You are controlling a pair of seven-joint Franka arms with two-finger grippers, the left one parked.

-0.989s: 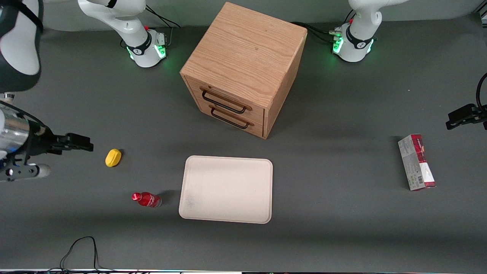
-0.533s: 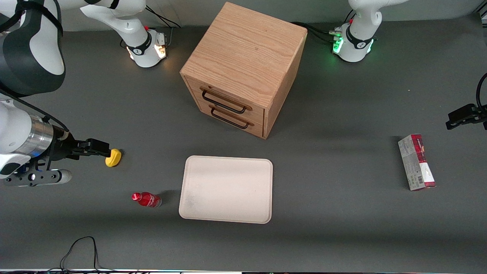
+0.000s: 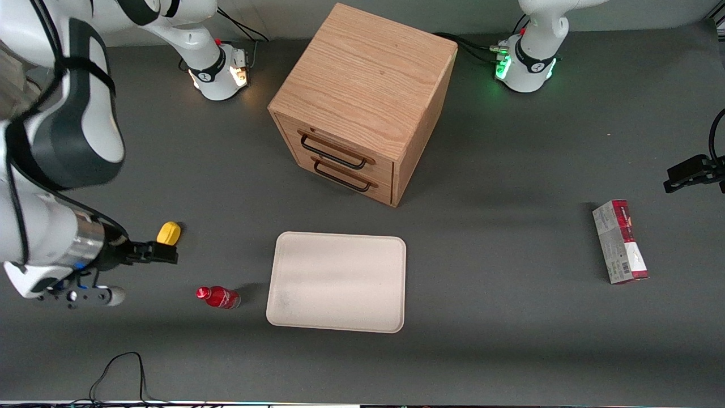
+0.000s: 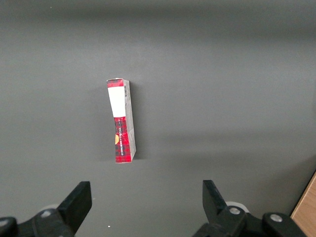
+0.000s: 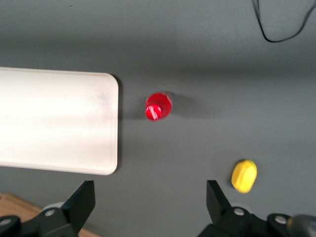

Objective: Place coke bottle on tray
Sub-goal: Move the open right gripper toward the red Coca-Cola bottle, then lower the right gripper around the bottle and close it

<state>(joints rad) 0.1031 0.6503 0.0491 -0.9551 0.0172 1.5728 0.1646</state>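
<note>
Right gripper (image 3: 164,253) hangs above the table (image 3: 510,317) toward the working arm's end, fingers spread wide, nothing between them — the wrist view shows both fingertips (image 5: 81,197) well apart with bare table in the gap.

Coke bottle (image 3: 218,297) stands upright on the table just beside the tray's (image 3: 340,281) short edge, not touching it. From the wrist camera the bottle (image 5: 158,106) is seen cap-on from above, a narrow strip of table between it and the tray (image 5: 54,118). The bottle sits nearer the front camera than the gripper and is apart from it.

Tray is flat on the table, in front of the wooden drawer cabinet (image 3: 362,96), nothing on it. Cabinet has two drawers, both shut, each with a dark handle (image 3: 333,153).

Yellow lump (image 3: 169,233) lies on the table just by the gripper tip in the front view, farther from the camera than the bottle; in the wrist view the lump (image 5: 244,176) is close to one finger — cannot tell if there is contact.

Red-and-grey carton (image 3: 619,241) lies on its side toward the parked arm's end, well apart from everything else; also visible in the left wrist view (image 4: 121,121).

Black cable (image 3: 116,368) loops on the table near the front edge.
</note>
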